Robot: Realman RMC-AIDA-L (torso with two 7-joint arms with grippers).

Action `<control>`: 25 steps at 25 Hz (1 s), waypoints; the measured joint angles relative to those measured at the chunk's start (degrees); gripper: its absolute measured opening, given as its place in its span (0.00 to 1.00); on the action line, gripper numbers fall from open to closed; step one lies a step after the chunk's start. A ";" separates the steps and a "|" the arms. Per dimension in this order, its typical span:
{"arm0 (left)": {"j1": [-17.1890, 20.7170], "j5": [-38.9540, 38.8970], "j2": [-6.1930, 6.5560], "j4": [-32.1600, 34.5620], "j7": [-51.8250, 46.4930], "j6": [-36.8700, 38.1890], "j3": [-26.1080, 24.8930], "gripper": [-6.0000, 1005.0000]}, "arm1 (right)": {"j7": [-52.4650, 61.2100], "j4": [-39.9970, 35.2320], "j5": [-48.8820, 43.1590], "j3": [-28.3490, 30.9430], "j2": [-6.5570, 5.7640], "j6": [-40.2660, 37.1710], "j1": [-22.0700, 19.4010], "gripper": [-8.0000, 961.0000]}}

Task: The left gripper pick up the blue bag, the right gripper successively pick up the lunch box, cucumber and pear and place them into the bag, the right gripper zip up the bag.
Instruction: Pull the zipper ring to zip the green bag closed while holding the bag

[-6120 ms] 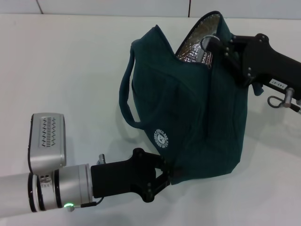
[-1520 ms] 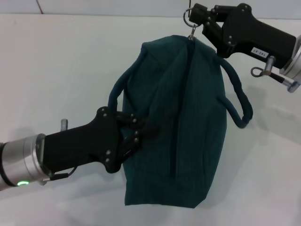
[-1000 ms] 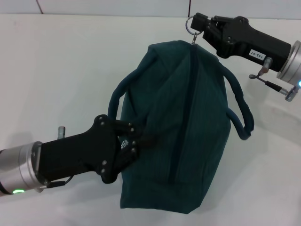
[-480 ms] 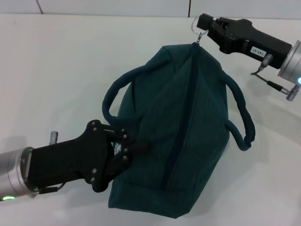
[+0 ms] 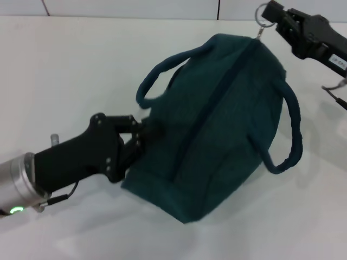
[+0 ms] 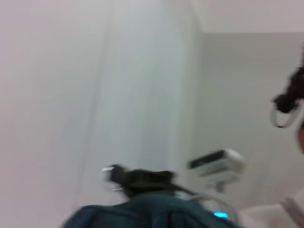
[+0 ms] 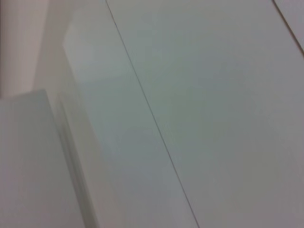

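A: Where's the blue bag [image 5: 217,124]?
B: Middle of the white table [image 5: 65,65], lying tilted, zip line running from the near-left end up to the far-right corner. Looks zipped along the whole top, so lunch box, cucumber and pear aren't visible; I'd guess they're inside.

A: Left gripper [image 5: 133,142]?
B: Near left, fingers clenched on the bag's near-left end, fabric bunched between them. My read: it anchors that end so the zip has something to pull against.

A: Right gripper [image 5: 271,12]?
B: Far right, right at the top edge of the head view. Its tips are pinched on the zipper ring [image 5: 262,14], which sits just past the bag's far-right corner. Slider seems at the end of its travel, so zipping looks about done.

A: Wrist views?
B: Left wrist only shows a strip of bag top and a dark blurred shape farther off. Right wrist is just pale surfaces, nothing usable.

A: Room to move?
B: Lots of bare table on the left and near side. One handle [image 5: 287,135] loops out to the right, the other [image 5: 168,70] arcs over the far-left side, both free of the grippers. The right gripper is tight to the frame's far edge, little visible room beyond. Letting go of the ring and backing off right seems safest, minding that right handle.
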 joint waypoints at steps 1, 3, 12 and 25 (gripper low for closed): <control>0.00 -0.02 -0.29 0.00 -0.01 -1.12 -1.07 0.07 | 0.01 -0.24 0.18 0.01 -0.02 -0.92 -0.65 0.13; 0.00 -0.13 -0.85 0.00 0.31 -3.20 -2.53 0.07 | 0.09 -0.51 0.52 0.01 -0.01 -2.63 -1.82 0.13; -0.87 0.32 -1.62 -0.01 3.51 -8.60 -3.19 0.12 | 0.14 -0.21 1.53 -0.02 -0.09 -4.71 -3.69 0.13; 1.27 -11.75 -1.41 -1.79 -1.18 -7.08 -3.67 0.47 | 0.15 -0.22 1.53 -0.04 -0.16 -3.76 -3.18 0.14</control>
